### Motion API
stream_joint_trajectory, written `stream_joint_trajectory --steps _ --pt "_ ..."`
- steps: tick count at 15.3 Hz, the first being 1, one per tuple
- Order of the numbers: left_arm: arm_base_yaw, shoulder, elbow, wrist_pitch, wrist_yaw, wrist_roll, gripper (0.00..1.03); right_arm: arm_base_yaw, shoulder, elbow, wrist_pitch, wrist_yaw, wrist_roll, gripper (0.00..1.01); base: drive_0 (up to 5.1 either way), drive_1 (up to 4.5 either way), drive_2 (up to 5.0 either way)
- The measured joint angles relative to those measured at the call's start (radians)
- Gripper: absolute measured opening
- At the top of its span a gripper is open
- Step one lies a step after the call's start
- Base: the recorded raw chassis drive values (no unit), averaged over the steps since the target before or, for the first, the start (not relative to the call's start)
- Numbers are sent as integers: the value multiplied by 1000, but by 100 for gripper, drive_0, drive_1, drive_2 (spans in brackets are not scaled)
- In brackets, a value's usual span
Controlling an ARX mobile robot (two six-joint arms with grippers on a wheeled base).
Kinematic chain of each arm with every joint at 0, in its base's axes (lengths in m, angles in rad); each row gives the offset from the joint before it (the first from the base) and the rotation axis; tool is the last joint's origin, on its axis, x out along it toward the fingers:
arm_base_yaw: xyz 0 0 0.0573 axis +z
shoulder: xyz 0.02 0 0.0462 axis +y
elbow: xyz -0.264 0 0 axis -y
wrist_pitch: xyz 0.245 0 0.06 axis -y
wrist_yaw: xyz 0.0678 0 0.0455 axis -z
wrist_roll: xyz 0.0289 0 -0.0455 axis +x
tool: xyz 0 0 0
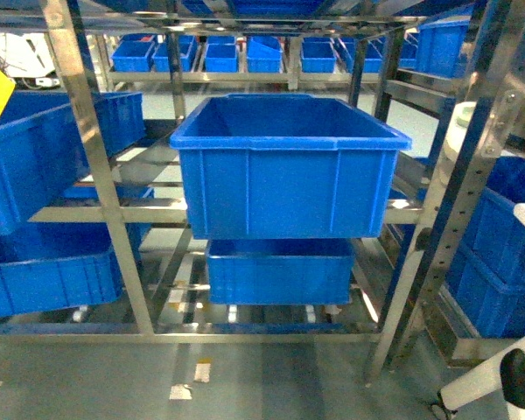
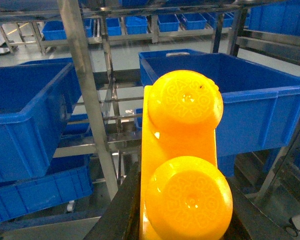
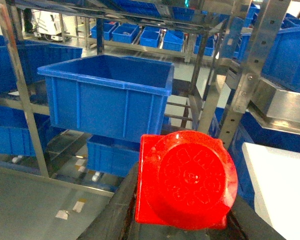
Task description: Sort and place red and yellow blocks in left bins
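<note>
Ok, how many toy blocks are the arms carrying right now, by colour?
Yellow block, two studs, between the left fingers: 1
Red block, one stud, between the right fingers: 1
Total: 2

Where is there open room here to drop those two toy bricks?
The big blue crate at centre is open on top, its visible inside bare. The crate on the left shelf also shows bare walls. Between them it is tight: steel rack posts and rails crowd the gap.
</note>
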Motion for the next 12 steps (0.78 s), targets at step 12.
stream_joint_trajectory --steps 12 --pt "0 0 0 -1 0 0 26 0 0 0 5 0 0 28 -460 224 224"
